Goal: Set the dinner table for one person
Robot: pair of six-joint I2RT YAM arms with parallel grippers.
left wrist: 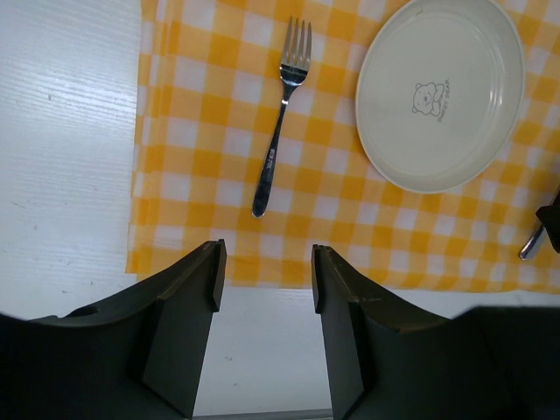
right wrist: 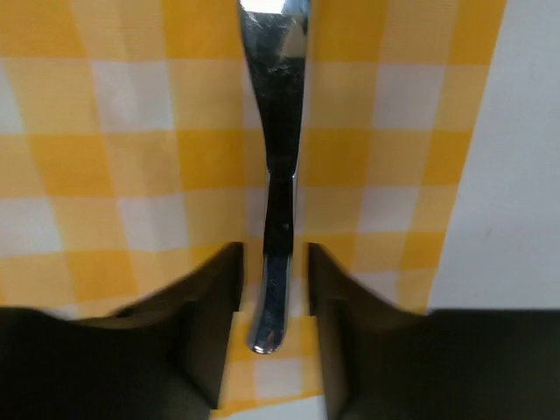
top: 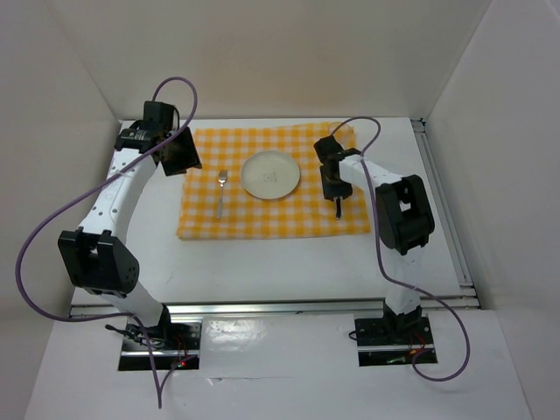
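tabletop: the plain white tabletop [top: 262, 262] fills the middle of the top view, from the arm bases at the bottom up to the back wall.
checked cloth: the yellow-and-white checked cloth [top: 262, 223] lies flat on the tabletop's upper centre, with its upper right corner folded.
plate: a round cream plate [top: 271, 174] sits on the cloth at the centre, with a small bear print on it.
fork: the fork [top: 221, 192] lies on the cloth just left of the plate and apart from it, tines toward the top of the frame.
utensil: a metal utensil [right wrist: 276, 131] lies on the cloth near its right edge, right of the plate; which kind cannot be told.
left arm: the left arm [top: 118, 192] rises from the lower left, bends at a dark elbow and reaches up to the cloth's upper left corner.
left pincer: the left pincer [left wrist: 267, 254] hangs above the cloth's edge. its jaws are moderately apart with nothing between them. the fork and plate are beyond it in the wrist view.
right arm: the right arm [top: 398, 210] stands at the lower right, folds at a dark elbow and leans left over the cloth's right side.
right pincer: the right pincer [right wrist: 273, 254] points down at the cloth. its jaws are narrowly apart and straddle the utensil's handle end, with a slim gap showing on each side.
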